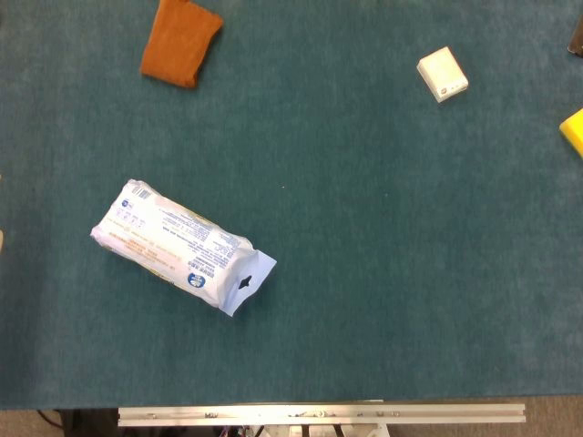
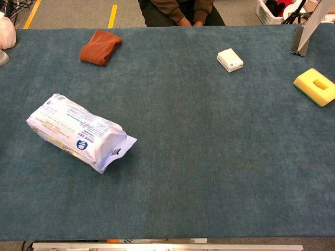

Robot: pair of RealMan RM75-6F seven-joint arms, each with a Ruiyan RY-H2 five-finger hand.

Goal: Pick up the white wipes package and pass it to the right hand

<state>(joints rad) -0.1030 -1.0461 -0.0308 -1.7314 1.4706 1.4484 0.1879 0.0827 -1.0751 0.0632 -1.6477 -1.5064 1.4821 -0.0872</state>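
The white wipes package [image 1: 179,245] lies flat on the teal table cloth [image 1: 383,273], left of the middle, its long axis running from far left to near right. Its sealed flap with a hang hole points toward the near right. The chest view shows the same package [image 2: 78,132] at the left, with nothing touching it. Neither of my hands shows in either view.
A folded orange cloth [image 2: 100,46] lies at the far left. A small white box [image 2: 230,59] sits far right of centre, and a yellow sponge [image 2: 314,86] lies near the right edge. A person sits behind the table's far edge [image 2: 178,13].
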